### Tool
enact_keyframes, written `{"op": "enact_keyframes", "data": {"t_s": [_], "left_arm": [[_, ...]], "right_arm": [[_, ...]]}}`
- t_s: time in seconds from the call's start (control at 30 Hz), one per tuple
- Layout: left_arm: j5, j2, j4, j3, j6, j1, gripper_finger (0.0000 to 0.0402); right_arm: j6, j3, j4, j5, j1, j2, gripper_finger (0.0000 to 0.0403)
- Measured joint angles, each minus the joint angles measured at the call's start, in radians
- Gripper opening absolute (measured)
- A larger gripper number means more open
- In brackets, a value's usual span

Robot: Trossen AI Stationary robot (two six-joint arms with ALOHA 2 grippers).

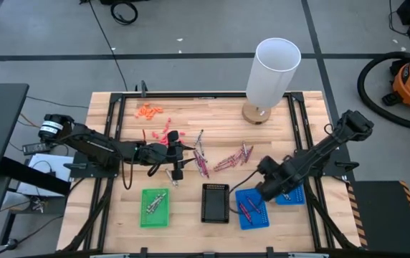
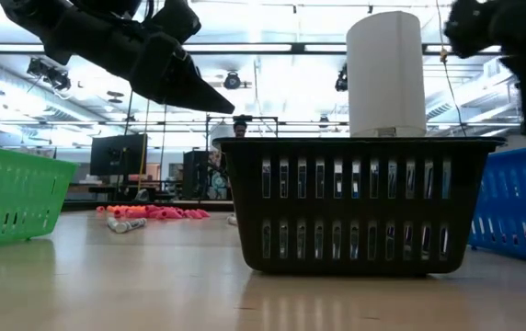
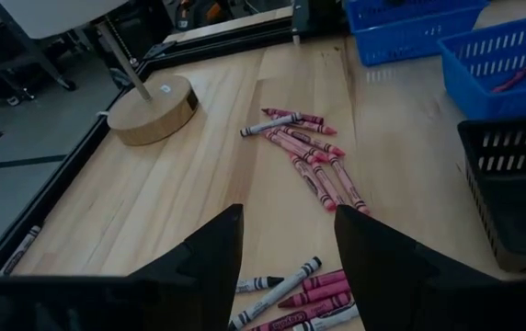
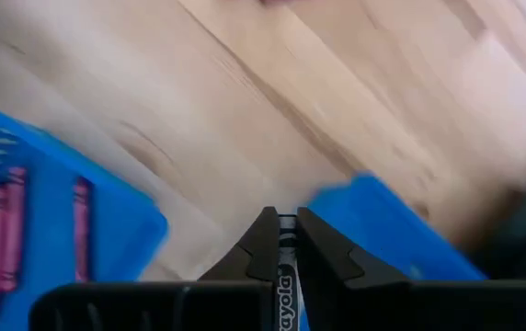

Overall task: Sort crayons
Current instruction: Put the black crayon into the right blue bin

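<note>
Fig. Black tray (image 1: pixel 216 203) as ref. L gripper (image 1: pixel 177 159) is hovering up-left of it, fingers (image 3: pixel 210 257) standing wide, nothing between, over loose crayons (image 3: pixel 307 158) scattered on the table (image 1: pixel 212 115). R gripper (image 4: pixel 281 241) is hanging just right of the tray, betw. two blue trays (image 1: pixel 252 209), fingers pinching narrow on one crayon (image 4: pixel 285 276). Green tray (image 1: pixel 155 207), left of ref., is holding grey crayons; near blue tray is holding pinkish ones.

My left gripper (image 1: pixel 178 159) hangs over crayons (image 1: pixel 201 159) mid-table, lamp (image 1: pixel 269 75) behind them, four trays (image 1: pixel 215 203) in front, my right gripper (image 1: pixel 261 192) between the two blue ones.
</note>
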Motion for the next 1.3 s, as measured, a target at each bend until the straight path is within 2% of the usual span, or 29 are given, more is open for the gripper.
{"op": "enact_keyframes", "data": {"t_s": [0.2, 0.4, 0.53, 0.7, 0.87, 1.13, 1.3], "left_arm": [[0.000, 0.000, 0.000, 0.000, 0.000, 0.000, 0.0185], [0.000, 0.000, 0.000, 0.000, -0.002, 0.000, 0.0185], [0.000, 0.000, 0.000, 0.000, -0.007, 0.000, 0.0185], [0.000, 0.000, 0.000, 0.000, -0.010, 0.000, 0.0185], [0.000, 0.000, 0.000, 0.000, -0.010, 0.000, 0.0185], [0.000, 0.000, 0.000, 0.000, -0.010, 0.000, 0.0185], [0.000, 0.000, 0.000, 0.000, -0.010, 0.000, 0.0185]], "right_arm": [[0.136, -0.069, -0.024, -0.157, 0.041, 0.000, 0.0033], [0.192, -0.150, 0.000, -0.210, 0.072, 0.000, 0.0033], [0.199, -0.193, 0.020, -0.191, 0.077, 0.000, 0.0042], [0.193, -0.245, 0.058, -0.171, 0.077, 0.000, 0.0075], [0.166, -0.244, 0.062, -0.167, 0.065, 0.001, 0.0097], [0.072, -0.125, -0.015, -0.067, 0.049, 0.000, 0.0109], [-0.052, -0.033, -0.040, 0.044, 0.022, -0.001, 0.0109]]}}
